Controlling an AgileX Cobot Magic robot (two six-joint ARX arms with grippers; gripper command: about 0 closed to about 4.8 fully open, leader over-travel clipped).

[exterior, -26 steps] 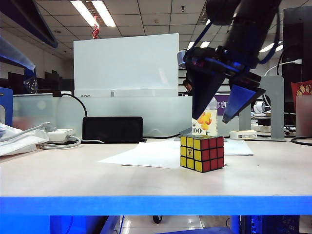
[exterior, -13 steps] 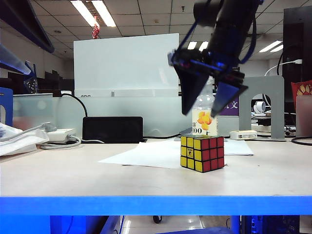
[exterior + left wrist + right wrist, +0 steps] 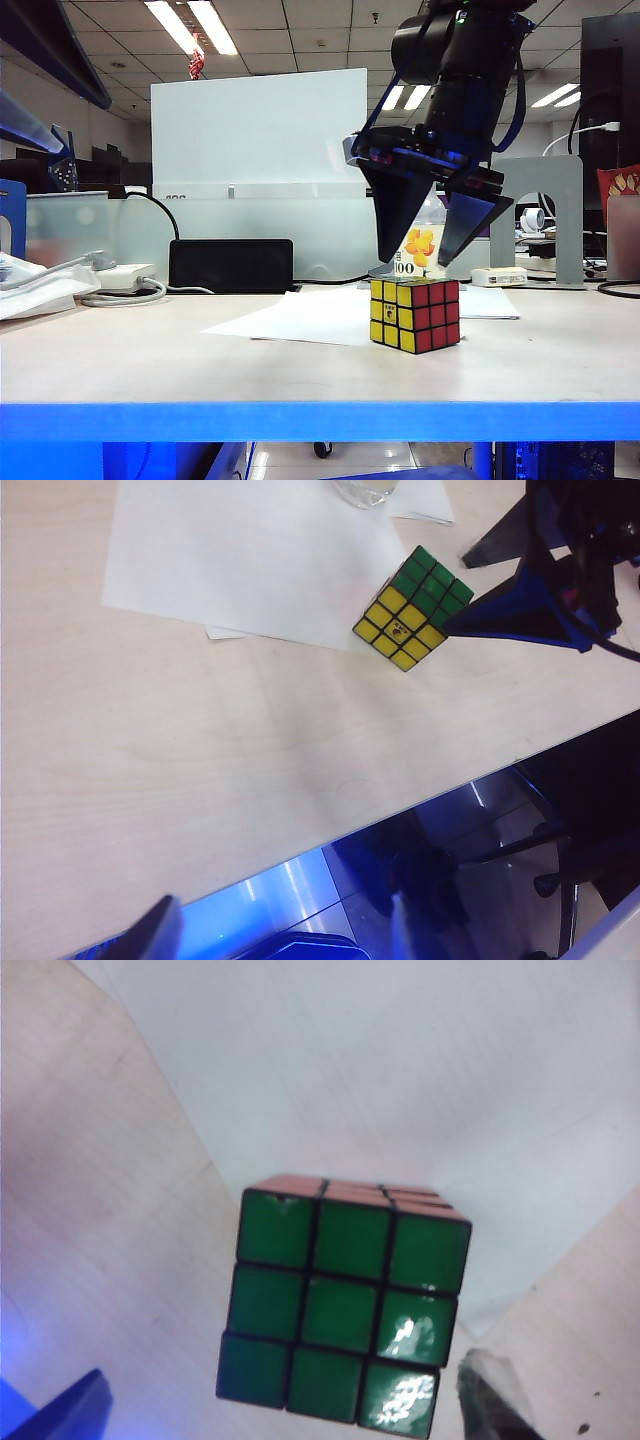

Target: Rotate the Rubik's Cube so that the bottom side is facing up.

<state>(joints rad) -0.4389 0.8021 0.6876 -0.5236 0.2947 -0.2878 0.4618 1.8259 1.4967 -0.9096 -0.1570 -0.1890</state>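
The Rubik's Cube [image 3: 415, 315] sits on the pale desk [image 3: 200, 360], right of the middle and fairly near the front edge, resting partly on the near corner of a white sheet of paper [image 3: 300, 315]. From the exterior view its yellow face looks toward the near left and its red face toward the near right; the wrist views show a green face on top. The right pincer [image 3: 428, 258] hangs directly above the cube, pointing down, its two dark wedge-shaped fingers [image 3: 395, 215] spread wide and released, their tips just above the cube's upper edge and apart from it, grasping nothing. In the right wrist view the green top of the cube [image 3: 345, 1315] fills the middle, with one finger tip [image 3: 495, 1395] at each side of it. Behind the cube, seen between the fingers, stands a clear bottle [image 3: 420, 250] with a yellow flower label. The left pincer [image 3: 270, 930] is held well off to the left and above the desk's front edge, far from the cube [image 3: 413, 622]; only blurred finger tips show at the rim of its wrist view, with a gap between them and nothing in it. A black box [image 3: 230, 265] and a white power adapter [image 3: 120, 275] with cables lie at the far left of the desk.
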